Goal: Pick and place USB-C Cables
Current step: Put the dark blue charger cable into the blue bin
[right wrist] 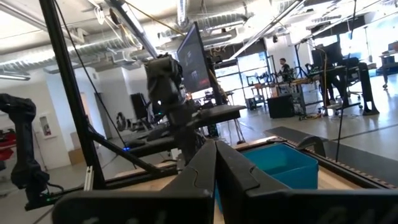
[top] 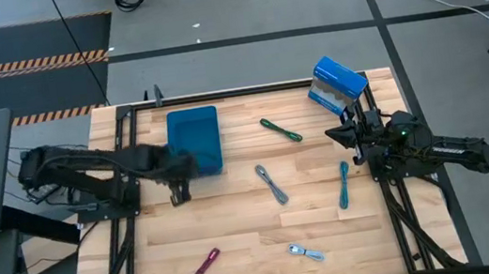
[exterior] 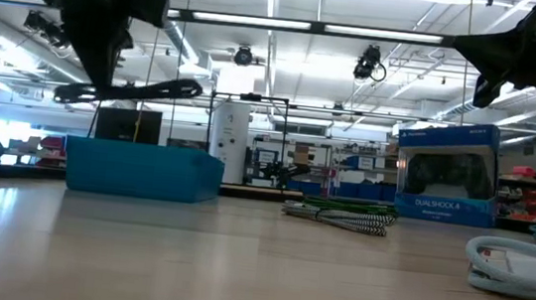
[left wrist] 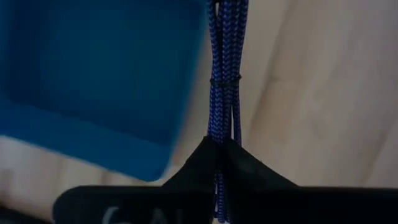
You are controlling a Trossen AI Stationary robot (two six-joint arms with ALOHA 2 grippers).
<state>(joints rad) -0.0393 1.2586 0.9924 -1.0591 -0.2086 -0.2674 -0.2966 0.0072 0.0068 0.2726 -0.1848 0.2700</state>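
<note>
Overhead, left gripper [top: 179,195] pinches purple cable [left wrist: 224,93] beside tray [top: 194,125] (cable hidden there); right jaws [right wrist: 216,155] pressed together.

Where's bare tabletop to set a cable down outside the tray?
Widest bare wood: front centre, between the magenta cable and the grey cable. Also the back strip between the blue tray and the green cable. Crowded: beside the tray, where the left hand holds the purple cable.

Bright overhead ceiling lights [exterior: 262,20], soft shadows, left wrist view seemingly blurred
</note>
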